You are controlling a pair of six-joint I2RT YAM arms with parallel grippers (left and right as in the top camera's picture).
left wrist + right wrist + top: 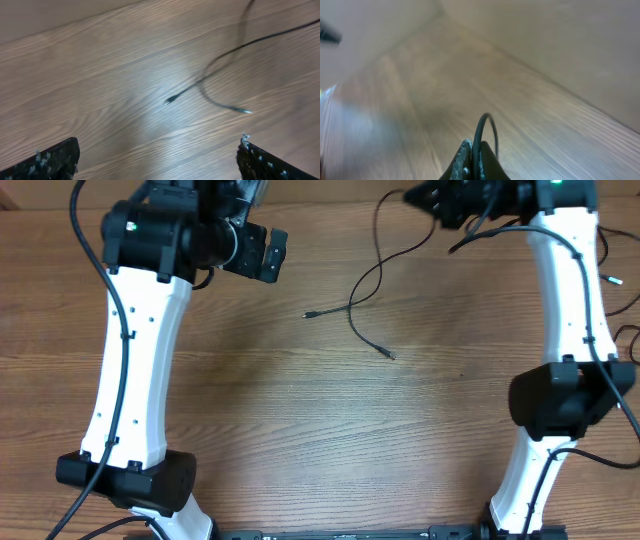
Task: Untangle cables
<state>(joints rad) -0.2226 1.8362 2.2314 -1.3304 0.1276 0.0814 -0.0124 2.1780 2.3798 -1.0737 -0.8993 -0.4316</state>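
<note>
Cable hanging from right tool (300, 430), ahead of left tool (159, 145) and slightly to its right, crossing there and trailing long axis away toward right tool (474, 150). Left tool gaping wide, gripping nothing, hovering short of the two plug ends (167, 101) and sitting nearer them. Right tool pinching shut on a raised loop (485, 115) of cable, so probably calling for carrying it off to the right next.

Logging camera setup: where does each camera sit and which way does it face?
Overhead: above the table, looking straight down; left arm and right arm show, cables between them.
Left wrist: raised, angled down at the table; open left gripper at bottom edge.
Right wrist: raised, looking along the table; right gripper shut on a cable loop.
Shared: overhead and left wrist both show two plug ends.
</note>
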